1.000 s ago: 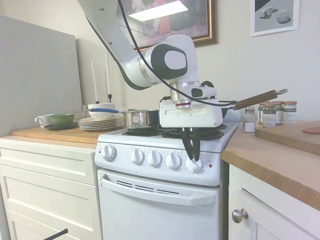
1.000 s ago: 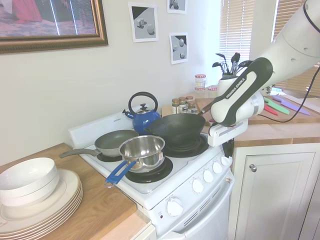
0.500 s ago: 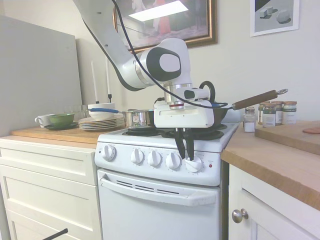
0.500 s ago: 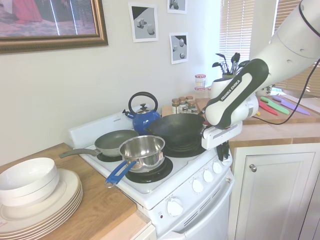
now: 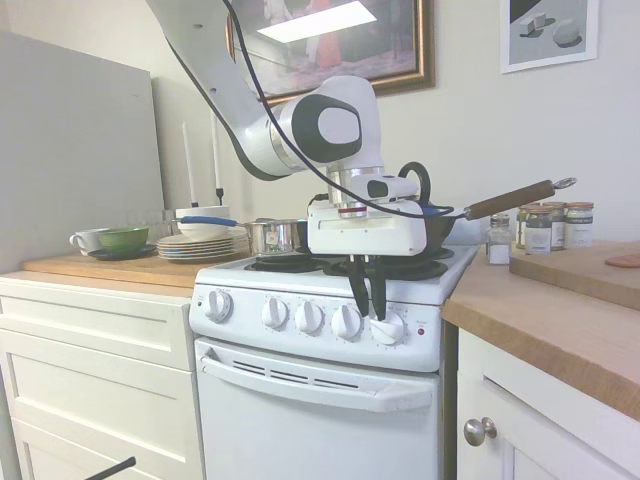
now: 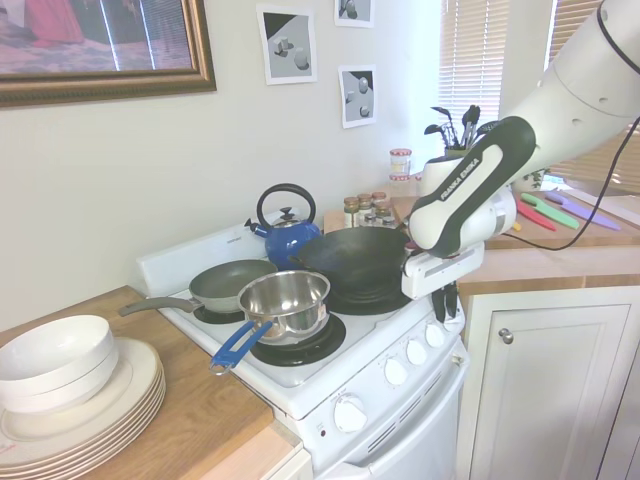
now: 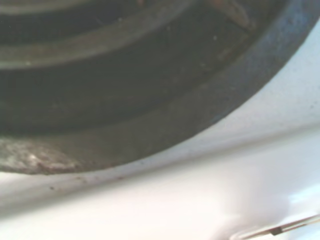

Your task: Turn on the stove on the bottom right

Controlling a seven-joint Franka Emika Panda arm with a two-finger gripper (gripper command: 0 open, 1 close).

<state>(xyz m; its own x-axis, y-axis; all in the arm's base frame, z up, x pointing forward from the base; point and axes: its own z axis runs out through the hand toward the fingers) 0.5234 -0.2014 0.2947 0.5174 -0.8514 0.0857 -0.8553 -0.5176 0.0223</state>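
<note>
Five round white knobs (image 5: 309, 317) in a row across the front panel of the stove (image 5: 320, 410), with one small red light (image 5: 420, 331) just right of the last one. Stove wedged between a white drawer cabinet (image 5: 95, 350) and a wood-topped counter (image 5: 540, 320), oven handle (image 5: 315, 385) below the knobs. Gripper (image 5: 372, 306) pointing down from the front edge of the cooktop, tip at the upper left of the rightmost knob (image 5: 388, 329); clamped on it or merely against it, impossible to tell. From the second exterior view, that knob mostly hidden behind the gripper (image 6: 447, 308), only four knobs plainly countable. Burners largely covered: one blue kettle (image 6: 287, 232), one frying pan (image 6: 232, 285), one steel pot (image 6: 288, 300) with a blue handle, one dark wok (image 6: 355, 262) with a wooden handle jutting over the counter. Wrist view blurred, filled by a dark curved rim (image 7: 125, 75), probably a burner ring, over white enamel. Left of the stove, one stack of plates (image 6: 90, 405) with a white bowl (image 6: 55, 365) on top, one green bowl (image 5: 122, 238), one cup (image 5: 88, 240) and two white candles (image 5: 187, 165). Spice jars (image 5: 537, 230) bunched on the counter, too overlapped to count; cabinet cut off by the frame edge.
</note>
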